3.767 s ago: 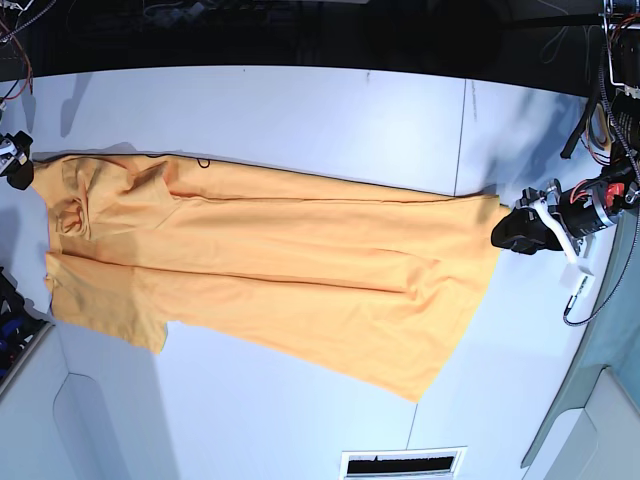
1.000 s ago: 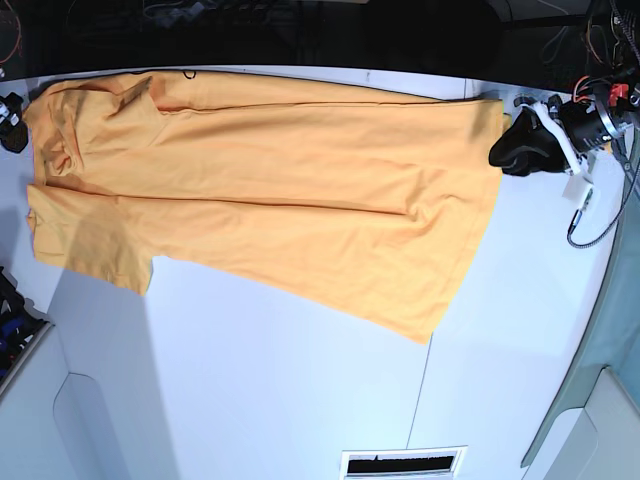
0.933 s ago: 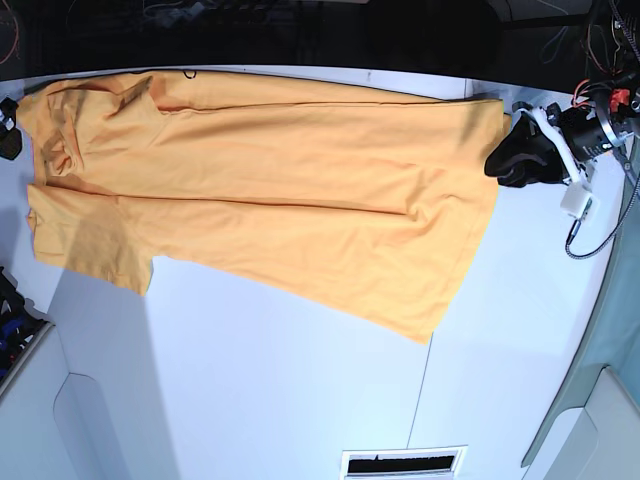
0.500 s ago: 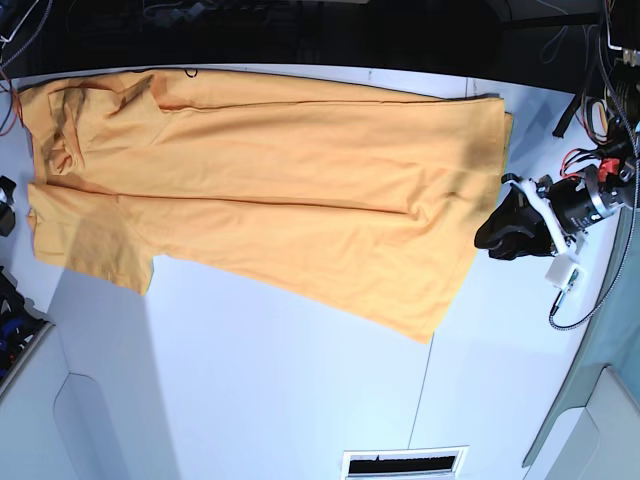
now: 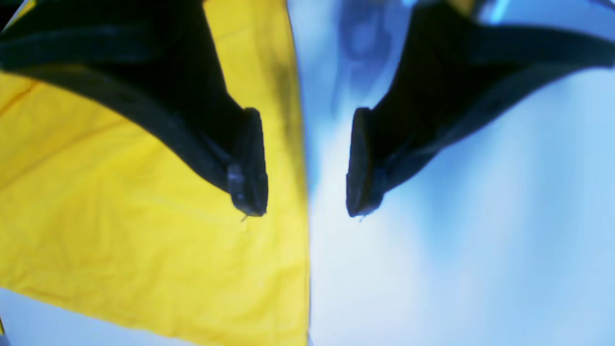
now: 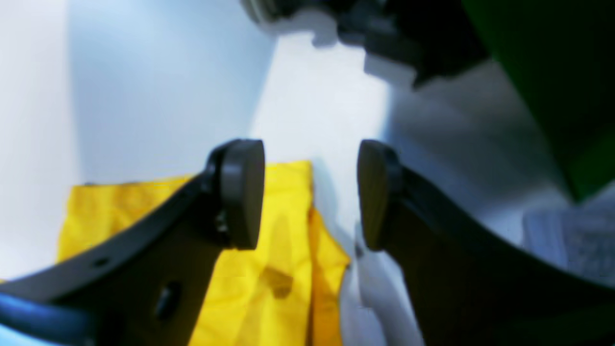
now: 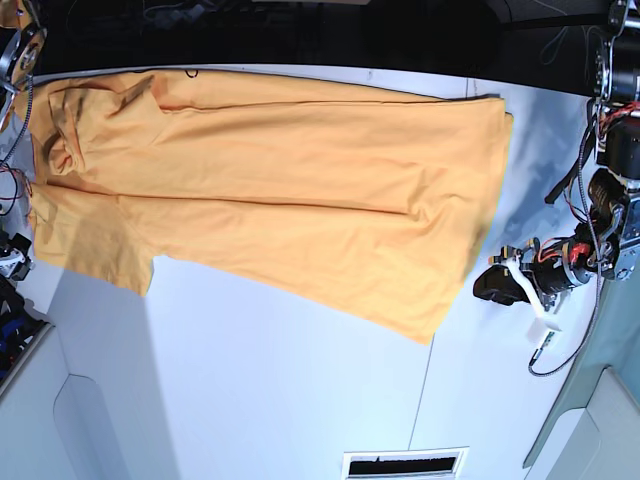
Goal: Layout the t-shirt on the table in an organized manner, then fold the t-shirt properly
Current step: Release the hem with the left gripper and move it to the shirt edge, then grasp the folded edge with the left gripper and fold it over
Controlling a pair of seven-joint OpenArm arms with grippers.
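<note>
On the smooth white table (image 7: 300,400), a creased orange-yellow t-shirt (image 7: 280,190) (long, spread flat).

The t-shirt (image 7: 270,190) reads as soft matt cotton cloth, orange-yellow, lightly creased with long shallow folds; beneath the left gripper (image 5: 305,163) its weave looks fine and faintly crinkled under one jaw, with smooth white surface under the other. The table (image 7: 280,390) is a smooth, hard white top with a slight sheen and soft bluish reflections. The right gripper (image 6: 311,194) shows black plastic jaws, matt, ending in flat round rubbery-looking pads (image 6: 242,192), cloth lying below them
</note>
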